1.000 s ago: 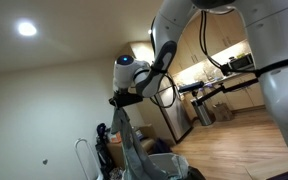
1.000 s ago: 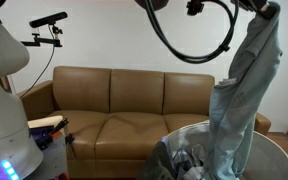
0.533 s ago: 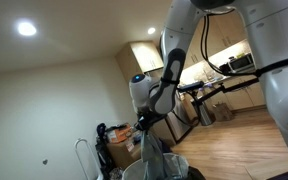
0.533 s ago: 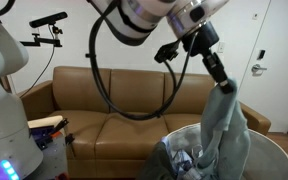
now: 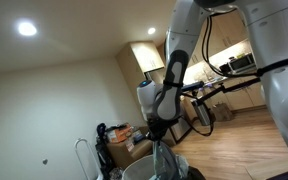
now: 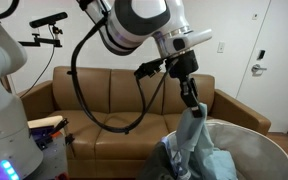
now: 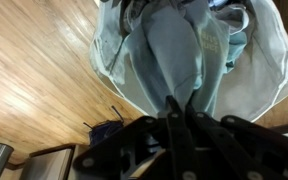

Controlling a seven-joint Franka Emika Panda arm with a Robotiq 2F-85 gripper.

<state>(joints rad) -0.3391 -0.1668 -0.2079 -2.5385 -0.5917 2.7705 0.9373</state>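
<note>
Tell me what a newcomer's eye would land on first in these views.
The gripper, shut on a pale blue garment, holds it above a round grey bin, and the cloth's lower end reaches down among other clothes inside. A brown sofa stands against the wall behind the bin in an exterior view.

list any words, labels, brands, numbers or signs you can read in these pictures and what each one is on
No text can be read in any view.
grey-blue garment pinched in the gripper: no print or tag showing.
bin and brown sofa: plain, no markings.
kitchen appliances in the background: too small and blurred to tell.
</note>
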